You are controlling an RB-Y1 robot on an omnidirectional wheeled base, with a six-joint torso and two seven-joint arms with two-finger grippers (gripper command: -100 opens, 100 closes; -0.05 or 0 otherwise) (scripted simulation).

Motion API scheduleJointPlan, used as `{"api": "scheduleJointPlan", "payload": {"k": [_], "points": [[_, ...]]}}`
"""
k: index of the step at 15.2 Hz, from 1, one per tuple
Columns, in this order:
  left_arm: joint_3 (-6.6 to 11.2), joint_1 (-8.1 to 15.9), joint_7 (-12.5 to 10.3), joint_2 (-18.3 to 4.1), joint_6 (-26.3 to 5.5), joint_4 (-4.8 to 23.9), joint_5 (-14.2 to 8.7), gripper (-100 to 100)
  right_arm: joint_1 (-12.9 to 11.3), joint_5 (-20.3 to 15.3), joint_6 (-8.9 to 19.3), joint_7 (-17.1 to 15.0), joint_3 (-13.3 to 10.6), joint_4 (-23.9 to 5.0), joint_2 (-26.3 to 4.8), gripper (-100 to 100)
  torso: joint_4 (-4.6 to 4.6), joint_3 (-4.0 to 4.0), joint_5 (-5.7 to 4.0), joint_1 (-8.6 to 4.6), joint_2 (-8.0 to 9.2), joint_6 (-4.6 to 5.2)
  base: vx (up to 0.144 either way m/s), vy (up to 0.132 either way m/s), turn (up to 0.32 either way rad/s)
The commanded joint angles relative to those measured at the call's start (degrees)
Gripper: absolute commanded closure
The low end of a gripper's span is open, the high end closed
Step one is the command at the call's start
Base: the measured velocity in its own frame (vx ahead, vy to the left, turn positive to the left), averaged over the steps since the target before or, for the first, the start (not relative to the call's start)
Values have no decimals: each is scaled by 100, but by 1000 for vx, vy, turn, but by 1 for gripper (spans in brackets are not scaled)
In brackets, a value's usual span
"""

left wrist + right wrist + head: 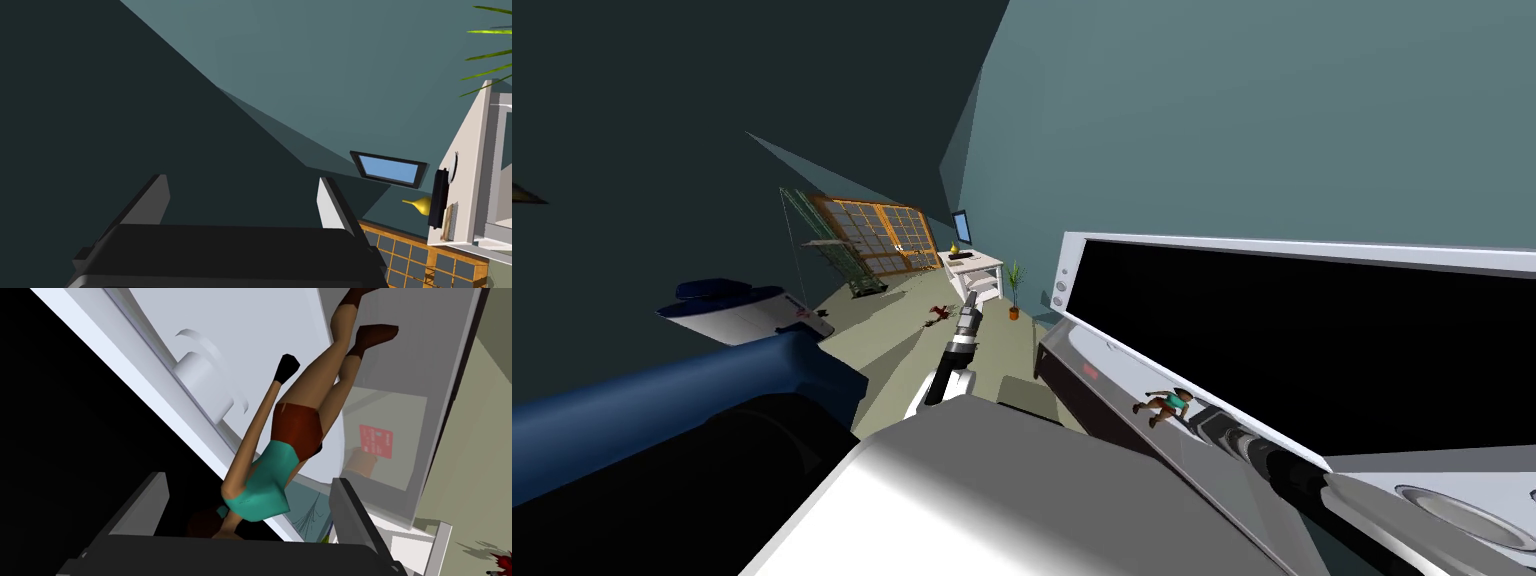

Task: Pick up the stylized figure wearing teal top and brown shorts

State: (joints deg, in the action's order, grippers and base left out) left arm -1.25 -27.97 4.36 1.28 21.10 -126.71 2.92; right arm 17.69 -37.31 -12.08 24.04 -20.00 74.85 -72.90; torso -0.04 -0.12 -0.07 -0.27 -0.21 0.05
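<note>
The figure [1167, 405], in a teal top and brown shorts, lies on the glossy light grey top of a media cabinet [1102, 375], just in front of a big black screen [1312, 340]. My right arm reaches in from the lower right, and its gripper [1200, 414] is at the figure's head end. In the right wrist view the figure's teal torso [265, 483] sits between the two fingers of the right gripper [248, 479], which stand open and clear of its sides. My left gripper [971, 298] is held out forward over the floor, open [240, 200] and with nothing in it.
A round speaker [1442, 505] sits on the cabinet near my right arm. A blue sofa [712, 390] is at my left. Farther off are a white desk [974, 262], a potted plant [1015, 285] and a red object on the floor [940, 313].
</note>
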Motion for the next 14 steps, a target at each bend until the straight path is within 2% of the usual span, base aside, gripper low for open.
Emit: {"api": "scheduleJointPlan", "payload": {"k": [1,2,3,4,5,6,8,9,11,12,14], "points": [[0,0,0,0,0,0,0,0,4,-1,121,-38,-84,204,-62,-100,0,0,0,0,0,0,64,-50,-59],[-1,1,0,0,0,0,0,0,-56,-36,349,-84,-304,379,-128,-100,1,2,1,4,5,-3,57,-50,-149],[0,0,0,0,0,0,0,0,-56,-36,350,-84,-304,488,-128,-100,2,5,2,6,9,1,57,-54,-166],[0,1,0,0,0,0,0,0,-116,-71,554,-130,-523,642,-195,-100,2,7,2,6,12,0,73,-68,-218],[0,0,0,0,0,0,0,0,-116,-71,578,-130,-524,788,-195,-100,3,6,2,3,11,3,85,-66,-178],[0,0,0,0,0,0,0,0,-177,-106,768,-176,-716,921,-262,-100,2,4,1,2,7,0,105,-80,-188],[0,0,0,0,0,0,0,0,-177,-106,806,-176,-744,1079,-262,-100,-1,-1,-1,-5,-2,0,95,-69,-114],[0,1,0,0,0,0,0,0,-237,-141,1035,-221,-964,1279,-328,-100,0,0,0,0,2,-2,67,-53,-190],[0,0,0,0,0,0,0,0,-237,-141,1035,-221,-964,1371,-328,-100,2,4,1,5,8,0,65,-38,-112],[-1,1,0,0,0,0,0,0,-297,-176,1263,-267,-1184,1568,-395,-100,2,6,2,10,12,-3,78,-38,-125],[0,0,0,0,0,0,0,0,-297,-176,1263,-267,-1184,1663,-395,-100,2,5,3,9,8,1,73,-39,-128]]}}
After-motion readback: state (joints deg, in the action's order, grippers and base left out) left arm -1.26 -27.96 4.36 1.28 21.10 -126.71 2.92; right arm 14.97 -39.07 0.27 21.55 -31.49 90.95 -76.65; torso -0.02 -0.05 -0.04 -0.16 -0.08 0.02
